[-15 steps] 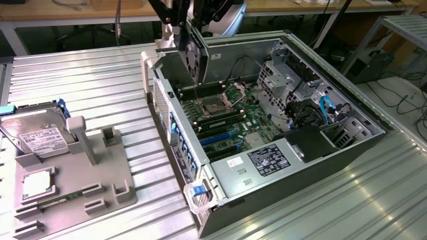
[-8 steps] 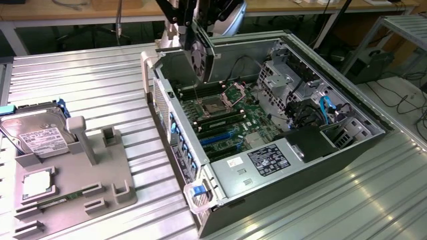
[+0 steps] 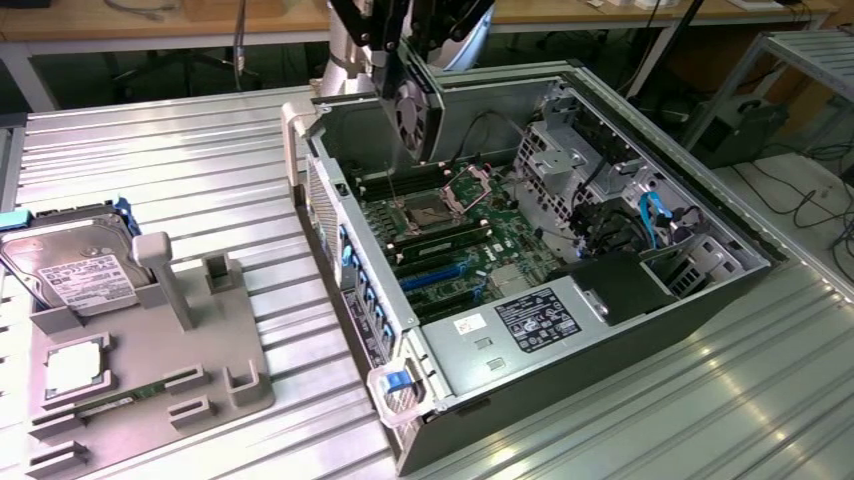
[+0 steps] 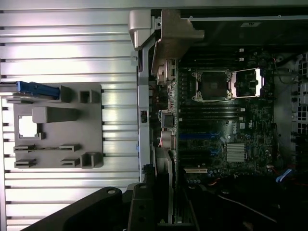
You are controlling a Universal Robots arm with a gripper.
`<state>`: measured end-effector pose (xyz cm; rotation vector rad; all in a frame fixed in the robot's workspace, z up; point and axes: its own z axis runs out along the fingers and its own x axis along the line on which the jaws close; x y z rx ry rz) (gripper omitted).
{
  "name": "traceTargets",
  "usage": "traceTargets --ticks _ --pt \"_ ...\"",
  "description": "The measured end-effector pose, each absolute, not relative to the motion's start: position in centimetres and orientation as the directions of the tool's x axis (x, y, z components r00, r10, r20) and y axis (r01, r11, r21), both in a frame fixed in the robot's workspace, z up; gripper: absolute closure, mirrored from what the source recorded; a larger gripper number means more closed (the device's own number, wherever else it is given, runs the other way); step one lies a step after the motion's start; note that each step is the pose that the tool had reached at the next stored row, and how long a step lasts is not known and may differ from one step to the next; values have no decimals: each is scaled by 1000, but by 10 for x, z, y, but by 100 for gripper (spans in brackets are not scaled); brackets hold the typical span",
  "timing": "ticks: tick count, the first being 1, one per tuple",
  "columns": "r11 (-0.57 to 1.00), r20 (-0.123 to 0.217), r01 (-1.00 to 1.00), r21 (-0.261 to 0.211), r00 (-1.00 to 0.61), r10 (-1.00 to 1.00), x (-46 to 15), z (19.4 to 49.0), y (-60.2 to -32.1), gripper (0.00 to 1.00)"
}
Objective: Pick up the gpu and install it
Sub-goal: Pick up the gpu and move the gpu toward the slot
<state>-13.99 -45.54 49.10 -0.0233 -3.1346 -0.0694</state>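
- Dark and thin, the gpu (image 3: 416, 115) hangs edge-down over the open computer case (image 3: 324, 190), above the motherboard (image 3: 461, 225).
- The end effector (image 3: 404, 55) is closed partway onto the card's upper edge, gripping it.
- It looks light, stiff and fragile, best held by its edges, clear of the fan.
- The case wall stands near; the hard drive (image 3: 74, 272) and grey holder (image 3: 200, 350) lie well apart on the worktop (image 3: 174, 160).

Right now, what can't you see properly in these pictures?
- Exterior view: the arm above the gripper holding the gpu is cut off by the top edge.
- Wrist view: the gpu is seen edge-on, so its fan is hidden.
- Exterior view: the hard drive label is too small to read.
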Motion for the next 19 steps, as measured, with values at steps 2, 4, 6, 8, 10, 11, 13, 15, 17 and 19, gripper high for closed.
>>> traceTargets --ticks 2,4,6,8,10,11,13,15,17,19 --pt "999 7 15 44 -1000 15 -138 491 -455 73" --pt "999 7 15 44 -1000 15 -136 491 -455 73" --pt "999 7 15 44 -1000 15 -134 491 -455 73" --pt "999 7 15 44 -1000 15 -132 491 -455 73" --pt "999 7 15 44 -1000 15 -130 491 -455 73" --pt "999 6 15 44 -1000 15 -129 491 -455 73" --pt "999 7 15 44 -1000 15 -128 491 -455 73" --pt "999 7 15 44 -1000 15 -126 491 -455 73" --pt "999 7 15 44 -1000 15 -125 491 -455 73" --pt "999 7 15 44 -1000 15 -124 491 -455 73"
